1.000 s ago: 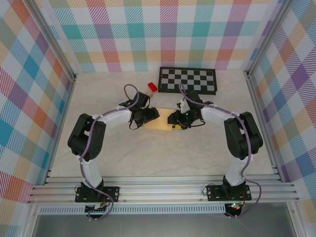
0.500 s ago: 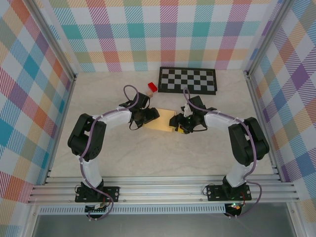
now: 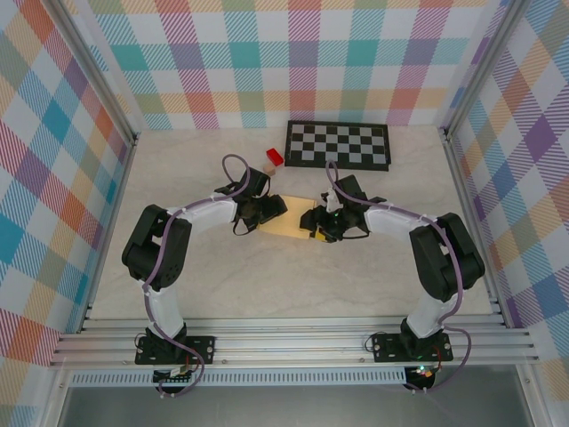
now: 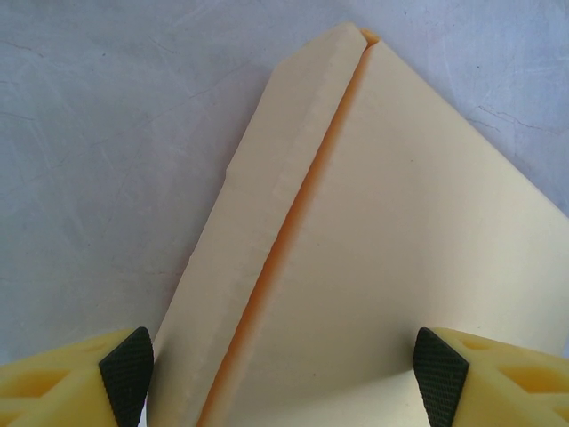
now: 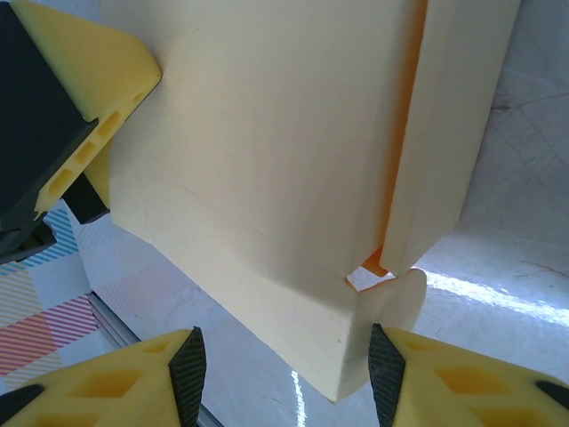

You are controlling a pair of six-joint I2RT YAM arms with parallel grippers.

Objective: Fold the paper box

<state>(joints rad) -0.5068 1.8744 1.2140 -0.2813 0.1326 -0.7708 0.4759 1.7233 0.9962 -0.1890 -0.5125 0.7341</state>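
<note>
Mid-table, between both arms, the paper box (image 3: 289,227) lies partly folded, pale side up, one long flap creased over. The left gripper (image 3: 277,209) is spread wide over its left end; the right gripper (image 3: 310,222) gapes around its right corner. Farther back sits a red block (image 3: 275,157), with the checkerboard mat (image 3: 338,144) by the table's far edge.

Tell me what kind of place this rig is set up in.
Probably a lab test cell, not a real workplace: plaid-printed walls enclose a pale table, aluminium rails frame it, and a checkerboard mat lies at the back.
</note>
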